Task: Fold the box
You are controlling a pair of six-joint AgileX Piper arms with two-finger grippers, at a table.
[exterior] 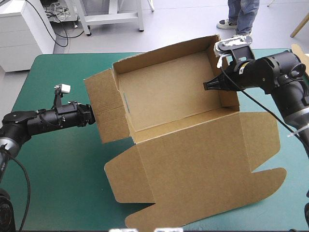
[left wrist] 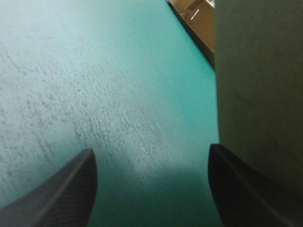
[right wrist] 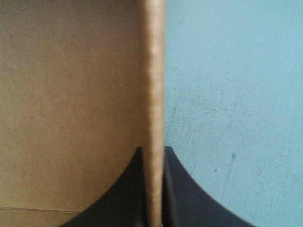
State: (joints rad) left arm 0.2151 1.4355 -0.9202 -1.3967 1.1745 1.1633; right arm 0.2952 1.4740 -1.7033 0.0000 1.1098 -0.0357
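The brown box [exterior: 169, 92] sits askew on the desk [exterior: 58, 159]. It is an open tray with its corrugated walls raised and its broad lid [exterior: 193, 164] lying flat toward the near edge, rounded tabs at the lid's sides. The right hand [exterior: 208, 85] is clamped on the tray's right wall [right wrist: 154, 94], one black finger on each face and the raw board edge running up between them. The left hand [exterior: 91, 115] stands spread wide beside the loose left flap [exterior: 104, 104], whose plain face is close by one finger [left wrist: 246, 189]. Under this hand lies the faintly pebbled teal-green cover [left wrist: 118, 94].
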